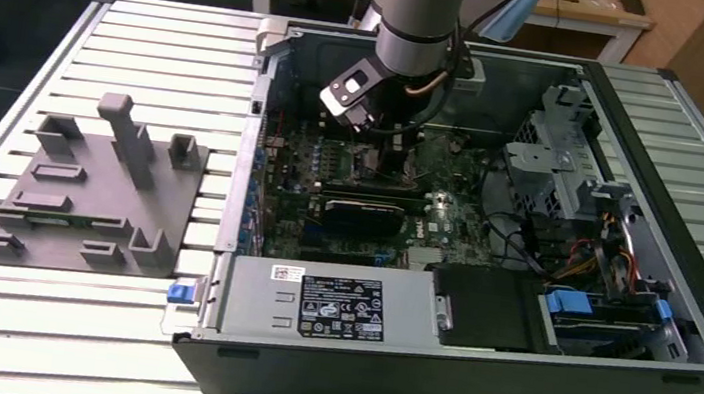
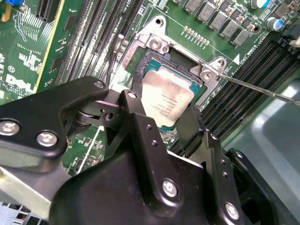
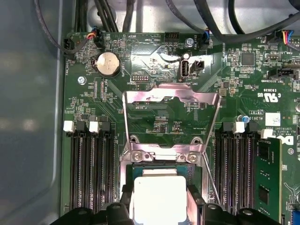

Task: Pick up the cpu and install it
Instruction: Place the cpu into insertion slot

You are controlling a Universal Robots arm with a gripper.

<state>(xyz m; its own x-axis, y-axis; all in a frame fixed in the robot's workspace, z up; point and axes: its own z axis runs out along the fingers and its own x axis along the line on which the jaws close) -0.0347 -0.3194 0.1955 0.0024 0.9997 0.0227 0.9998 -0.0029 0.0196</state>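
Note:
The cpu (image 2: 166, 98) (image 3: 159, 197), a small square chip with a silver-grey top, sits low in the open motherboard socket (image 2: 154, 63). My gripper (image 2: 164, 119) (image 3: 159, 208) straddles it, and its black fingers (image 2: 136, 115) press against two opposite edges of the chip. In the exterior view my gripper (image 1: 390, 166) reaches down into the open computer case (image 1: 465, 372) over the middle of the motherboard. I cannot tell whether the chip rests fully in the socket or hovers just above it.
The socket's metal load plate (image 3: 171, 101) is flipped open, and its thin lever (image 2: 258, 89) sticks out sideways. Memory slots (image 3: 89, 164) flank the socket. A grey tray (image 1: 81, 214) with upright blocks lies at the exterior view's left of the case. Cables and drive bays (image 1: 591, 216) crowd the case's other side.

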